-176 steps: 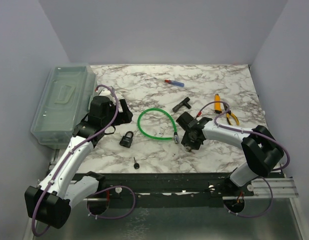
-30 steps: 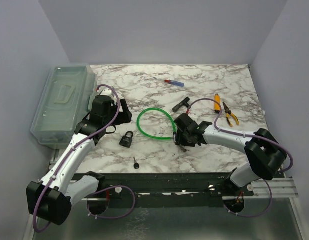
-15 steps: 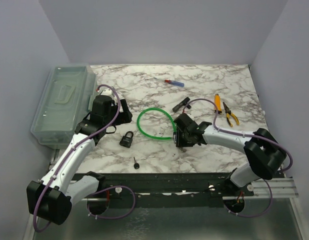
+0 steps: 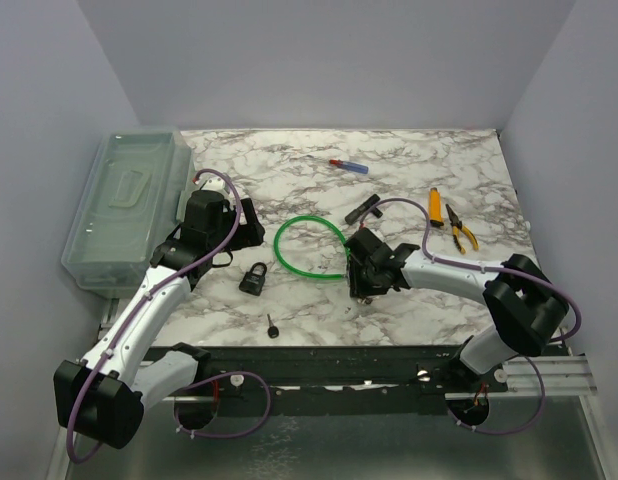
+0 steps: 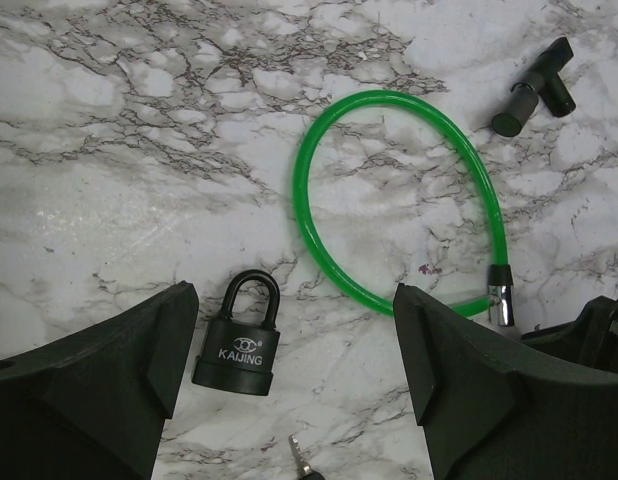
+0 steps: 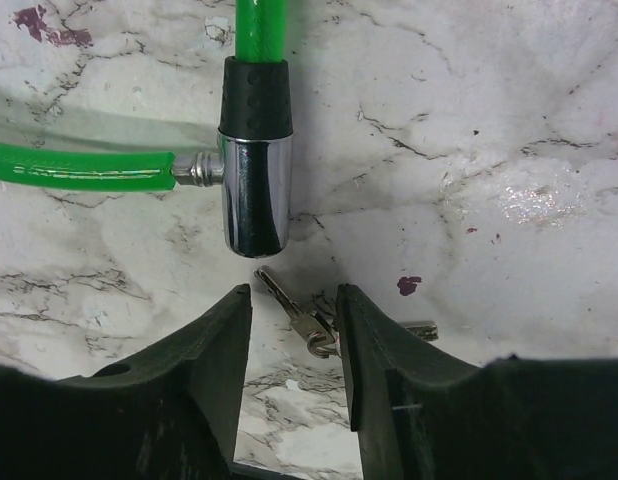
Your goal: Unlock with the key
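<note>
Two locks and two lots of keys lie on the marble table (image 4: pixel 289 150); near to far, all placed vs the green cable lock (image 5: pixel 389 95). Nearest the arms, a single black-headed key (image 4: pixel 273 327) lies near-left of the loop. The black padlock (image 5: pixel 239 345) sits just left of the loop, shackle shut. L gripper (image 5: pixel 291 310) hangs above the padlock w/ jaws wide apart, holding nothing. At the cable lock's near-right end is its chrome barrel (image 6: pixel 255 195). A small key bunch (image 6: pixel 309 318) lies flat just nearer than the barrel's end, close but apart. R gripper (image 6: pixel 292 300) is low over the bunch, jaws part-open w/ one finger each side, not pinching as far as I can see. Judgement: the keys are light, thin, hard metal on slick stone, so apt to skate or pivot; best pinched across the head/ring end, leaving the blade free. The barrel is rigid and the cable springy, so the lock prob. slides when pushed and wants bracing. Room: bare table right of the barrel. Beyond the loop lies a black T-handle tool (image 5: pixel 537 88), then pliers (image 4: pixel 459 228) far-right. A lidded plastic box (image 4: pixel 124 205) stands well left, at the table edge.
</note>
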{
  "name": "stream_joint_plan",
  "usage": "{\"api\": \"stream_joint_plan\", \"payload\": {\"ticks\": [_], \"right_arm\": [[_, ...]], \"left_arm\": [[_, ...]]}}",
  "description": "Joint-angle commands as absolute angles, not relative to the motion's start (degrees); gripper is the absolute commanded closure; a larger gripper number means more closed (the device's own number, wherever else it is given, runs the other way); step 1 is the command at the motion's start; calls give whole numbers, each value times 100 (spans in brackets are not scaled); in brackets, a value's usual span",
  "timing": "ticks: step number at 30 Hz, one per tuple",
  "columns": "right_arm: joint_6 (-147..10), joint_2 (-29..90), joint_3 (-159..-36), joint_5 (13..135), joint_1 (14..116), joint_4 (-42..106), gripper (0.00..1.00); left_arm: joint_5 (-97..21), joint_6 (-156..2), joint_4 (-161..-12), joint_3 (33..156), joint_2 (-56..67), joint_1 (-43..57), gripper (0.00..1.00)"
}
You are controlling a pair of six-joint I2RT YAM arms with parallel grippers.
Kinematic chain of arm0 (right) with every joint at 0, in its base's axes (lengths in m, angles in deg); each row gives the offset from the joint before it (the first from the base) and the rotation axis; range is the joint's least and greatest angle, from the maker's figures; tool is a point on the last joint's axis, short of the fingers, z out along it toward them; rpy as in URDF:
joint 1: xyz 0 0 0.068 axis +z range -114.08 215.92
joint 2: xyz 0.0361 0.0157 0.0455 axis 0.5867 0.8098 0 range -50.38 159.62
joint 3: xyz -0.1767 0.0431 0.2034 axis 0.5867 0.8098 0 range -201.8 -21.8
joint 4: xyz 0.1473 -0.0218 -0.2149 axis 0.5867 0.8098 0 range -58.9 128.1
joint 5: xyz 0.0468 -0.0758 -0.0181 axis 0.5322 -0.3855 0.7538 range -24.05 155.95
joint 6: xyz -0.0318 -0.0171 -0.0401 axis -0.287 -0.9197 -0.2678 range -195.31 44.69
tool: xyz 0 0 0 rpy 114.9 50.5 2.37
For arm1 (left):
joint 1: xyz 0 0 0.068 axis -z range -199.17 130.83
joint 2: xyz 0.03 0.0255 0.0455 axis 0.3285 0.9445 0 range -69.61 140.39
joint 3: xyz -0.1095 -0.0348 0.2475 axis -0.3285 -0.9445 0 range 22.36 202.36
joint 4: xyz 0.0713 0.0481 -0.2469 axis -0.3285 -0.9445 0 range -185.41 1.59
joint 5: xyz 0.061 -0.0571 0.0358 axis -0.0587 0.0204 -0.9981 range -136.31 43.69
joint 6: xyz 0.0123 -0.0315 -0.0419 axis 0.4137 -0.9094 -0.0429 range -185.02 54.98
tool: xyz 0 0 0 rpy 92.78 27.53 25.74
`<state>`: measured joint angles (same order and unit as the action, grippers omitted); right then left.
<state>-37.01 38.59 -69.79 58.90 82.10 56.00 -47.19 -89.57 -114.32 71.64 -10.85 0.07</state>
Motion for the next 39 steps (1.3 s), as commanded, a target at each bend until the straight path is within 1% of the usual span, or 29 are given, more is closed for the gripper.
{"api": "stream_joint_plan", "payload": {"ticks": [1, 7, 16, 21, 22, 25, 26, 32, 39], "right_arm": [[-4086, 3930, -7049, 5883, 8251, 6072, 53], [-4376, 3850, -6950, 6048, 8251, 5991, 53], [-4491, 4179, -6981, 6207, 8315, 5876, 64], [-4440, 4245, -6998, 6208, 8360, 5904, 77], [-4426, 4251, -6997, 6194, 8364, 5905, 83], [-4371, 4274, -7017, 6152, 8373, 5962, 96], [-4357, 4283, -7026, 6135, 8374, 5980, 99], [-4122, 4155, -7075, 6025, 8382, 6052, 100], [-3945, 3506, -6817, 6318, 8382, 5604, 100]], "left_arm": [[-4691, -8919, -11416, 7334, -1055, 34, 14], [-4702, -8915, -11429, 7334, -1037, 34, 14], [-4707, -8913, -11423, 7338, -993, 34, 14], [-4707, -8910, -11418, 7337, -984, 34, 14], [-4708, -8910, -11428, 7335, -982, 38, 14], [-4707, -8912, -11424, 7339, -969, 34, 14], [-4710, -8911, -11426, 7334, -968, 34, 14], [-4710, -8910, -11421, 7336, -958, 40, 14], [-4702, -8916, -11426, 7335, -958, 36, 14]]}}
